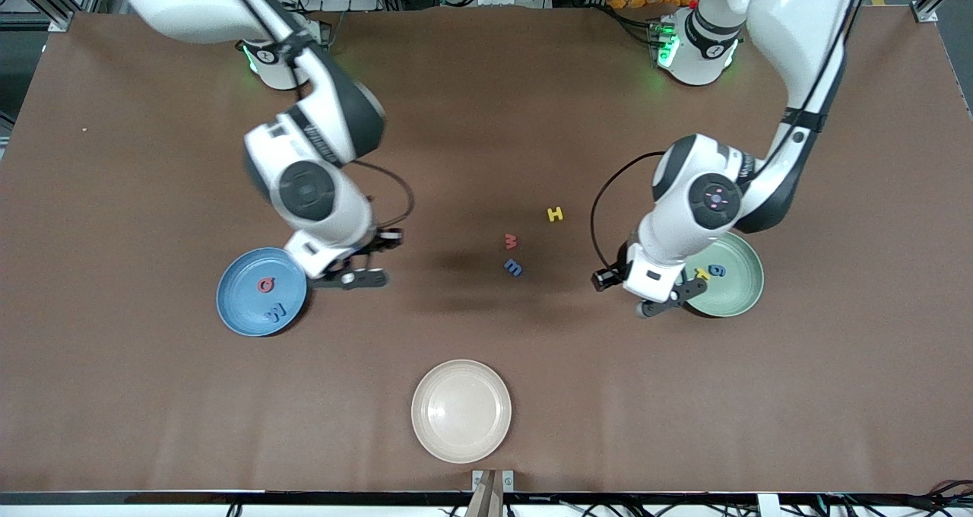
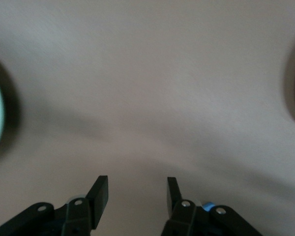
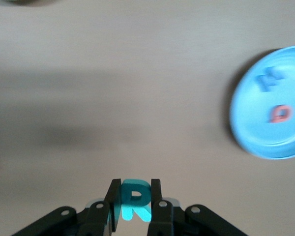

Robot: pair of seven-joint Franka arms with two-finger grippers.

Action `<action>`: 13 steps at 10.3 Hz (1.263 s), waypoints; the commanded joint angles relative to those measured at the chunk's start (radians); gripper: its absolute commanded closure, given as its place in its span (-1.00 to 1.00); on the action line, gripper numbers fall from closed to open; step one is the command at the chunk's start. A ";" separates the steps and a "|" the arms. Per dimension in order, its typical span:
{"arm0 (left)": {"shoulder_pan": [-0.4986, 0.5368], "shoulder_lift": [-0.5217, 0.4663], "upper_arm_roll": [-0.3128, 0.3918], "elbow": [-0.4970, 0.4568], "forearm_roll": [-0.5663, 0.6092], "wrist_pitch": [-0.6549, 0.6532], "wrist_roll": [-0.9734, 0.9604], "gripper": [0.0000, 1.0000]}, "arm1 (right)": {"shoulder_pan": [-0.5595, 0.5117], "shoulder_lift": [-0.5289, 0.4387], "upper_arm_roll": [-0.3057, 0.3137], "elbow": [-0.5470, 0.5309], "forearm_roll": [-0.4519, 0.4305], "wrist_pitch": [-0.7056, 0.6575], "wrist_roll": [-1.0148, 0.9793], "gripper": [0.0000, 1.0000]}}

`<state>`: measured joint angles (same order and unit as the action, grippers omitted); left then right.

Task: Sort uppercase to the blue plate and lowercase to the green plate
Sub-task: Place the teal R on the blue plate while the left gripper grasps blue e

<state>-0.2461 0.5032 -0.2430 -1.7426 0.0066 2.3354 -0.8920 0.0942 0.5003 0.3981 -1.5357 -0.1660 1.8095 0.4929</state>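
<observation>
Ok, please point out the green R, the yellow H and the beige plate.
green R (image 3: 135,200), right wrist view, its middle.
yellow H (image 1: 556,214), front view, its crossbar.
beige plate (image 1: 423,410), front view, its rim.

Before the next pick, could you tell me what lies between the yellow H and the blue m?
Front view: only the red w lies between yellow H and blue m.

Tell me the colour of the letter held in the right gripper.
Green: the R clamped in the right gripper shows best in the right wrist view.
</observation>
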 commanded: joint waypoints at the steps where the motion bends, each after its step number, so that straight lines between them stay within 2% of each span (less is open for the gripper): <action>1: -0.215 0.095 0.150 0.079 -0.020 0.048 -0.138 -0.13 | -0.063 -0.043 -0.107 -0.095 0.000 0.000 -0.179 1.00; 3: -0.355 0.171 0.243 0.142 -0.020 0.064 -0.206 -0.13 | -0.080 -0.039 -0.212 -0.159 -0.004 0.081 -0.235 1.00; 5: -0.429 0.202 0.286 0.173 -0.027 0.065 -0.246 -0.13 | -0.080 -0.028 -0.281 -0.164 -0.003 0.106 -0.254 0.96; 6: -0.464 0.218 0.318 0.184 -0.062 0.065 -0.255 -0.13 | -0.077 -0.023 -0.297 -0.164 -0.001 0.116 -0.238 -0.41; 7: -0.487 0.235 0.344 0.219 -0.118 0.065 -0.260 -0.12 | -0.076 -0.028 -0.306 -0.162 -0.001 0.111 -0.238 -0.99; 9: -0.528 0.267 0.393 0.251 -0.248 0.065 -0.280 -0.11 | -0.076 -0.054 -0.308 -0.156 0.002 0.103 -0.237 -1.00; 13: -0.558 0.299 0.390 0.270 -0.286 0.065 -0.386 -0.11 | -0.077 -0.175 -0.309 -0.143 0.007 0.091 -0.246 -1.00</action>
<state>-0.7761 0.7782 0.1287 -1.5078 -0.2443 2.4065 -1.2440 0.0126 0.3906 0.0945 -1.6629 -0.1663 1.9150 0.2464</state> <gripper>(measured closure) 0.441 0.000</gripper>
